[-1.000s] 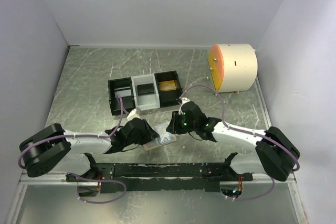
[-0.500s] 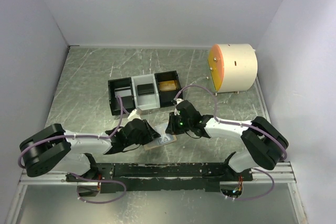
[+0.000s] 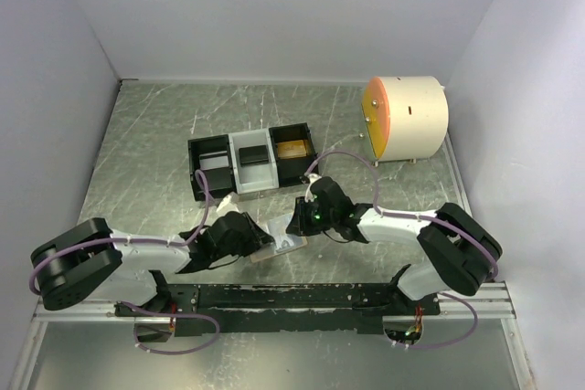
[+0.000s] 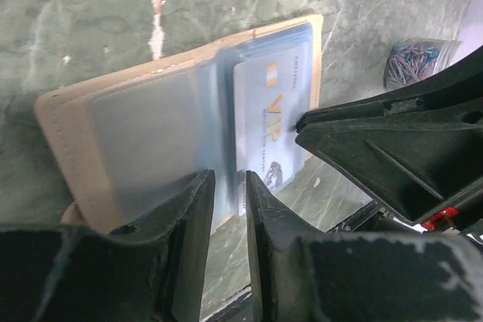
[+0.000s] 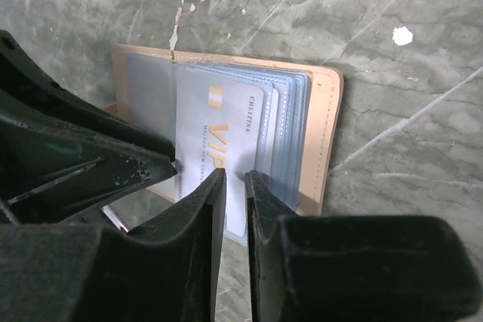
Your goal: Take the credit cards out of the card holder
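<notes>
We see the wallet (image 5: pixel 321 133) lying open on the table just on the near side of the tray (image 3: pixel 194 171), pale blue sleeves up. Our left gripper (image 4: pixel 228 179), jaws narrow, is still closing over a clear sleeve at the wallet's fold. Our right gripper (image 5: pixel 235 175), jaws narrow too, grips the edge of a silver-grey card (image 5: pixel 215 148) that lies in the wallet's sleeve. A gold card (image 3: pixel 292 149) lies in the tray's right compartment

Bright even light; wrist foregrounds soft (defocused).
</notes>
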Tool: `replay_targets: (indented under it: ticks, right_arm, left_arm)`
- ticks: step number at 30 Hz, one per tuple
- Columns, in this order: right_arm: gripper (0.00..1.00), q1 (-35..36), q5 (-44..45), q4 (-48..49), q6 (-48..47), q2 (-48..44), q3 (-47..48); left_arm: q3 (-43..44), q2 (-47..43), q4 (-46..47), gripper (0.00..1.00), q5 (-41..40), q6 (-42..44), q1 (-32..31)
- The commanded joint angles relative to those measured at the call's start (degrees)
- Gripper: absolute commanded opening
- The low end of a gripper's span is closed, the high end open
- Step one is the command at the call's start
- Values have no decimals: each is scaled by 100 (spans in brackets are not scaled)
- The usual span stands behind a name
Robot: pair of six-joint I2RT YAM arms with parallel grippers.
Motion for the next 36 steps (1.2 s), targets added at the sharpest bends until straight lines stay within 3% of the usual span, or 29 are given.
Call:
replay_targets:
  ticks: [1, 13, 19, 22, 30, 36]
  right_arm:
    - [18, -18, -168, 21, 77, 22, -259]
    - [18, -36, -114, -30, 48, 49, -330]
    - [18, -34, -60, -140, -19, 84, -280]
    - [18, -51, 15, -246, -65, 88, -219]
    - [19, -91, 171, -600, -268, 62, -62]
    - [20, -105, 121, -861, -465, -23, 112]
  left_arm:
    - [-426, 109, 984, 33, -151, -227, -30]
    - [-578, 528, 1871, 25, -105, -310, -30]
    - [-716, 618, 2274, 7, -38, -364, -34]
    - [-725, 507, 2148, 7, -74, -384, -32]
    - [-613, -121, 726, 7, -239, -431, -30]
    - [-812, -361, 765, 7, -263, -369, -30]
